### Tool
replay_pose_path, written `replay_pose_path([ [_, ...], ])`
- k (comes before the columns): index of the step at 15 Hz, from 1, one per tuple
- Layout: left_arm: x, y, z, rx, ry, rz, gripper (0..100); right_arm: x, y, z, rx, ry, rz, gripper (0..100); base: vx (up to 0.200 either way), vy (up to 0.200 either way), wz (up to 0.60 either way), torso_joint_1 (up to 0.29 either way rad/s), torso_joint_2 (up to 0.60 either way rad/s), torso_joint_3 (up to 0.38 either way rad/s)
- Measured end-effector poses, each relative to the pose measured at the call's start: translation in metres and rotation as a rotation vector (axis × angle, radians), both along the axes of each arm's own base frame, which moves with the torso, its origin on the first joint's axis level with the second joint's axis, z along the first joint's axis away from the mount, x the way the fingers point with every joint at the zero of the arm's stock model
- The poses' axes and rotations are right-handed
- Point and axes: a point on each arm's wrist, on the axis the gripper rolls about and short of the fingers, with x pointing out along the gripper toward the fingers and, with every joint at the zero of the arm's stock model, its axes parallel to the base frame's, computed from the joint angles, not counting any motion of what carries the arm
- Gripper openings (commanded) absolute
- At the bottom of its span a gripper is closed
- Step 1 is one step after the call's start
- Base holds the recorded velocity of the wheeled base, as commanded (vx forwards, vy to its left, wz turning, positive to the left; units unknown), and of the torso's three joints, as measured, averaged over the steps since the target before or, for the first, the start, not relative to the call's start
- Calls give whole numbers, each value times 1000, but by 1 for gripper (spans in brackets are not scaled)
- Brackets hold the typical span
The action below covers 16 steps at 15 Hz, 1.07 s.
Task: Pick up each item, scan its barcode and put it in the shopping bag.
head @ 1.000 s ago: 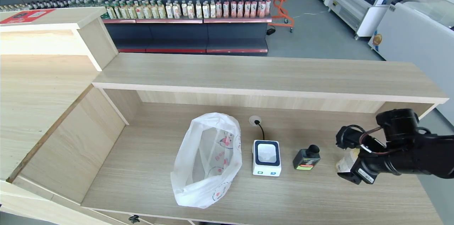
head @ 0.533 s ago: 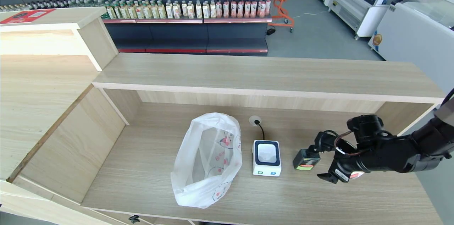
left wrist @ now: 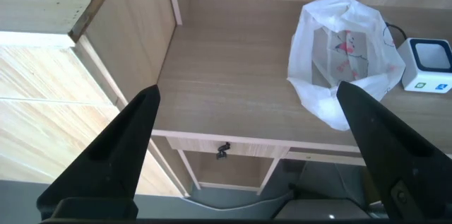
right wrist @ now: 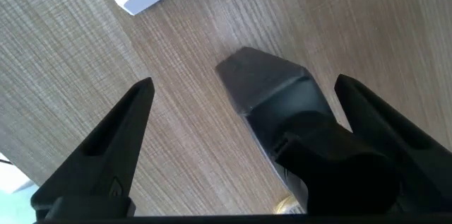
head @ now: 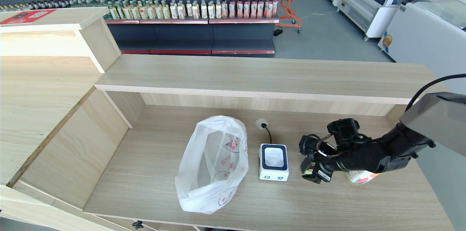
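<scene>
We count on the bench [head: 153, 172]: one white shopping bag [head: 213, 165]; one barcode scanner [head: 273, 161]; two items for scanning, namely one dark bottle [right wrist: 272, 86] and one labelled container [head: 360, 177].

Right arm [head: 364, 156]: black, with rounded joints and a grey upper link [head: 433, 121]. A black cable [head: 424, 89] arcs over it. Thin wires [head: 320, 147], perhaps reddish, loop at the wrist beside a white label [head: 324, 176]. Fingers [right wrist: 99, 153] on both arms are black wedges.
</scene>
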Motion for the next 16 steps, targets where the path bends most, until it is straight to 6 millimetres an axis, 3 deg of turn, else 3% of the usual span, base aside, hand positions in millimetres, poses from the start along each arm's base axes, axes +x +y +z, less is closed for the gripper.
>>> replay_pose_path([
  [1,0,0,0,0,0,0,100,1,1,-3,0,6,4,100,0,0,0,0,0,0],
  [2,0,0,0,0,0,0,100,1,2,-4,3,8,8,0,0,0,0,0,0,0],
  [7,0,0,0,0,0,0,100,0,2,-7,9,19,12,0,0,0,0,0,0,0],
  [11,0,0,0,0,0,0,100,-13,-3,0,7,31,4,0,0,0,0,0,0,0],
  [14,0,0,0,0,0,-1,100,-20,-5,22,46,-22,-29,0,0,0,0,0,0,0],
  [16,0,0,0,0,0,0,100,-34,-8,51,107,-99,-68,0,0,0,0,0,0,0],
])
